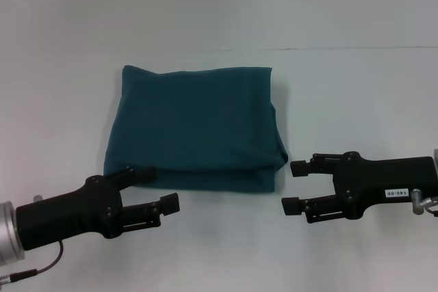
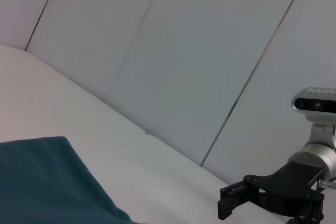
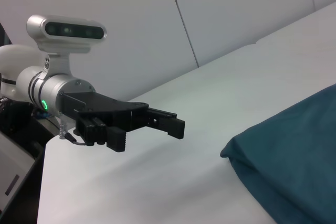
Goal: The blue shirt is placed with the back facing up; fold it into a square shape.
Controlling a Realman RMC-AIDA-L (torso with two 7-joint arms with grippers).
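Blue shirt (image 1: 195,128) folded square on white table (image 1: 356,94); left gripper (image 1: 152,189) and right gripper (image 1: 295,187) low beside its near corners, both released, fingers spread

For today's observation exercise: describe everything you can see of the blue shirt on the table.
The blue shirt is plain dark teal, of soft matte fabric with no print. It lies flat on the white table, already folded into a roughly square, layered bundle; stacked edges show along its near side. No sleeves or collar are visible. The open left gripper sits at its near left corner, one finger overlapping the edge. The open right gripper is just clear of its near right corner.
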